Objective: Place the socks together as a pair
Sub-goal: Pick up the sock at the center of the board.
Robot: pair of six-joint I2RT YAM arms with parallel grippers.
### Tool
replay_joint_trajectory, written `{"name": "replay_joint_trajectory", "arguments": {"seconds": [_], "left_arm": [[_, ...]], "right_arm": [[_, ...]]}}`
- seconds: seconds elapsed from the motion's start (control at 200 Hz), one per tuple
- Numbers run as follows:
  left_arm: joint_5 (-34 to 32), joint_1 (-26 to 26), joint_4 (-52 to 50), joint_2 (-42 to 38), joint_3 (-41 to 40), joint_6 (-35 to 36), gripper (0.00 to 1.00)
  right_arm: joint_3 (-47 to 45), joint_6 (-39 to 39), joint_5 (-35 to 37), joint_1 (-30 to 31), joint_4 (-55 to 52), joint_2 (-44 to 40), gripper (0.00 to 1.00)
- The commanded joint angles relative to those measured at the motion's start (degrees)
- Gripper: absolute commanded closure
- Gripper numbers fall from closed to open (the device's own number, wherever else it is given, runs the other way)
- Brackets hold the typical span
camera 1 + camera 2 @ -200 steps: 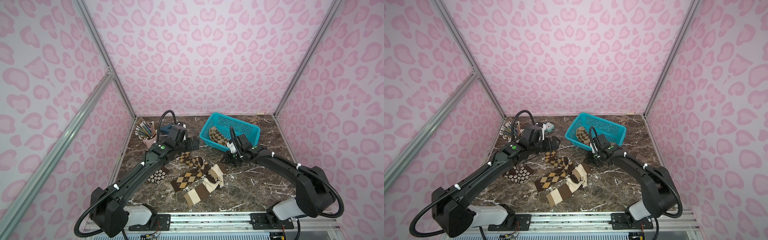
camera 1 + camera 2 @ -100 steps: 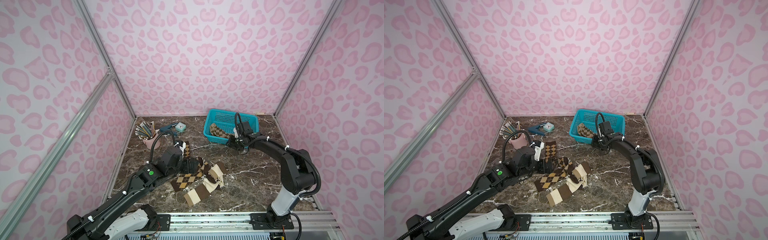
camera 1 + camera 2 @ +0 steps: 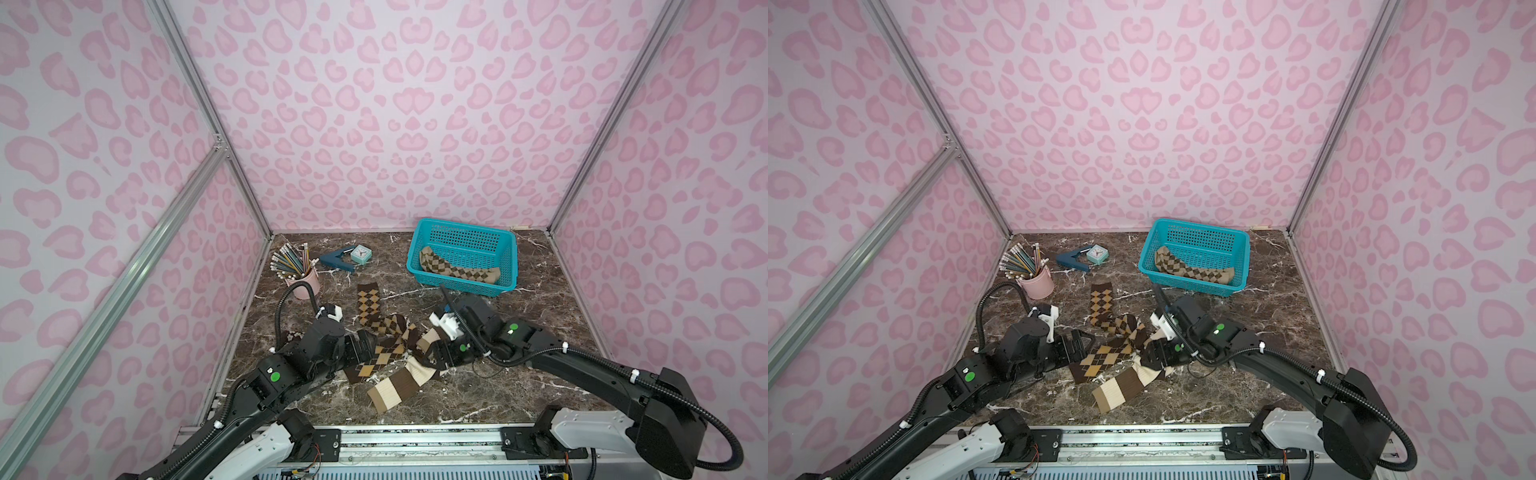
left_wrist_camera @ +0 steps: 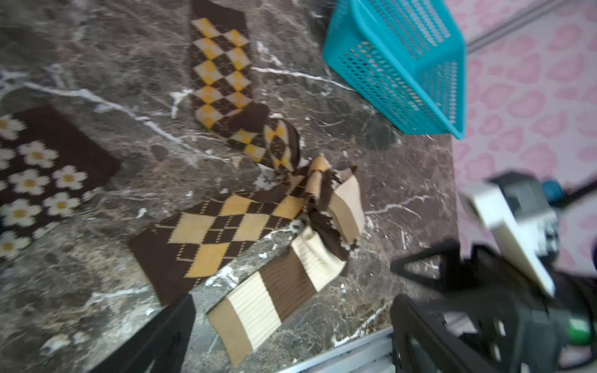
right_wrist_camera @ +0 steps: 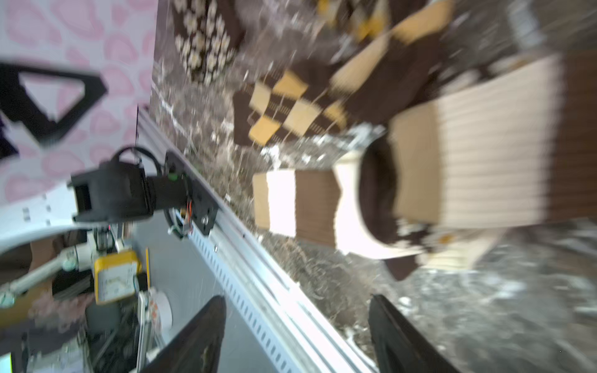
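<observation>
1. Left gripper (image 3: pixel 366 348): jaws are standing wide apart and gripping nothing. It is hovering high by the large-diamond argyle sock (image 3: pixel 384 356), toward the left edge of the worktop (image 3: pixel 519 374). It is not touching the sock. Only the ends of its fingers (image 4: pixel 168 336) are showing in its wrist view.
2. Right gripper (image 3: pixel 441 356): jaws are parted with nothing between them. It is hanging at the bunched end of the striped sock (image 3: pixel 398 384), mid-worktop. Its wrist view is smearing with blur.
3. Striped sock: it is lying toward the near edge, and its folded end is hiding partly under the right gripper.
4. Small-diamond argyle sock (image 3: pixel 369 305): it is lying at the centre. Its foot is running into the heap, where the overlaps are hard to make out.
5. Flower sock (image 4: pixel 42 181): the left arm is covering nearly all of it in both top views, and the left wrist view is cutting it off.
6. Basket sock (image 3: pixel 455 269): it is lying inside the teal basket (image 3: pixel 461 287) by the far right corner.
7. Pencil cup (image 3: pixel 306 283), blue tool (image 3: pixel 336 262) and small clock (image 3: pixel 360 254): these are sitting near the far left corner. The tool is too small to identify.
</observation>
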Motion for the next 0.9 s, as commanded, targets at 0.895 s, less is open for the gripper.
{"name": "replay_joint_trajectory", "arguments": {"seconds": [0.895], "left_arm": [[0.9,22.5,-11.3,-4.5,1.5,13.9,0.02]], "right_arm": [[35.8,11.7,29.0,28.1,-14.5,44.3,0.50]]}}
